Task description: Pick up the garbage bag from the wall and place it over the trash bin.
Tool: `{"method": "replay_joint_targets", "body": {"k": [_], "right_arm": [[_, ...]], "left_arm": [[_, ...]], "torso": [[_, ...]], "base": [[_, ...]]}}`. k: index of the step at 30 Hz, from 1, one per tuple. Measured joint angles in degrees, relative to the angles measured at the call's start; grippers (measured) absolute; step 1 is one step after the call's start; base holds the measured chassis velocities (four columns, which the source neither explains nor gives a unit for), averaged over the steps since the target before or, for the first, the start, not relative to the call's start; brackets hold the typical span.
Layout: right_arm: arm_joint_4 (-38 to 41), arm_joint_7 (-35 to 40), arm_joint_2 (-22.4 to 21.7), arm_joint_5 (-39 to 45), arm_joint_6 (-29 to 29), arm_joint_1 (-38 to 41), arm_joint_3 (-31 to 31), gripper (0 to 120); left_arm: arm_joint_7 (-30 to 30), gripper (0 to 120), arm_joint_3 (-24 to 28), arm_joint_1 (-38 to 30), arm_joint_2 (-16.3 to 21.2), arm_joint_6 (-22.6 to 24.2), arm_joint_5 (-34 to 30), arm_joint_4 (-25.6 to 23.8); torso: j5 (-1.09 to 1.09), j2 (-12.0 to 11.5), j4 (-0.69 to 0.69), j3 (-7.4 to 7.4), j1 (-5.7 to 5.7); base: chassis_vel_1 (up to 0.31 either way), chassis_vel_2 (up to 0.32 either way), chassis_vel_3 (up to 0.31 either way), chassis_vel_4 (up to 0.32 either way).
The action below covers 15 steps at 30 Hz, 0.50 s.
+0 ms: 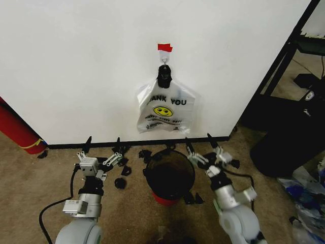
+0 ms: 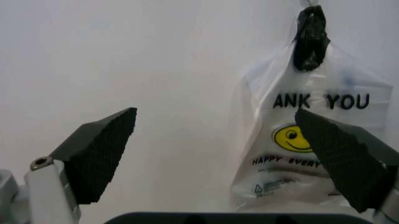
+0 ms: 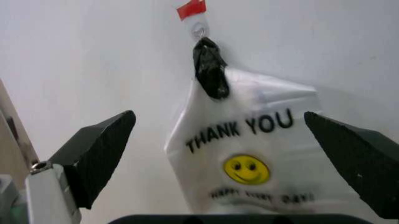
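The garbage bag [image 1: 163, 108], a see-through bag with "THANK YOU" and a yellow smiley, hangs flat on the white wall [image 1: 76, 61]. Crumpled black plastic wraps its top under a small hook [image 1: 164, 60] and a red tape piece [image 1: 164, 48]. Directly below it on the carpet stands the trash bin [image 1: 163, 199], red outside and black inside. My left gripper [image 1: 103, 142] hovers open left of the bin; my right gripper [image 1: 199, 140] is open to the bin's right. Both point at the wall, well short of the bag [image 2: 311, 140] [image 3: 249, 154], with nothing between the fingers.
Several small black pieces [image 1: 124, 170] lie on the carpet along the black baseboard [image 1: 66, 145]. A long red cylinder with a yellow band [image 1: 18, 129] leans at the far left. A black rack [image 1: 284, 66], a dark bulky object [image 1: 284, 147] and loose plastic [image 1: 307, 193] crowd the right.
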Motion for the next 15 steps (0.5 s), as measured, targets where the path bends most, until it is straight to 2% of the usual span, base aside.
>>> {"method": "replay_joint_targets", "body": {"k": [5,7,13,15], "right_arm": [[-8.7,1.2,1.9,3.1,0.5,10.5,-4.9,100],[-10.6,1.2,2.3,3.2,0.8,12.2,-5.4,100],[-22.8,1.3,5.3,4.5,3.0,23.1,-8.4,100],[-24.2,1.2,5.7,5.0,3.4,24.6,-8.9,100]], "left_arm": [[0.1,100,-0.3,-0.2,0.3,-0.5,0.7,1.4],[0.1,100,-0.3,-0.3,0.4,-0.6,0.8,1.7],[0.2,100,-0.2,-1.3,0.6,-0.9,1.2,3.7],[0.2,100,-0.2,-1.6,0.6,-0.9,1.2,4.0]], "torso": [[0.00,0.0,0.01,0.00,0.00],[0.00,0.0,0.02,0.00,0.00],[0.00,0.0,0.01,0.01,0.00],[-0.01,0.0,0.01,0.01,0.00]], "base": [[0.000,0.000,0.000,0.000],[0.000,0.000,0.000,0.000],[0.000,0.000,0.000,0.000],[0.000,0.000,0.000,0.000]]}}
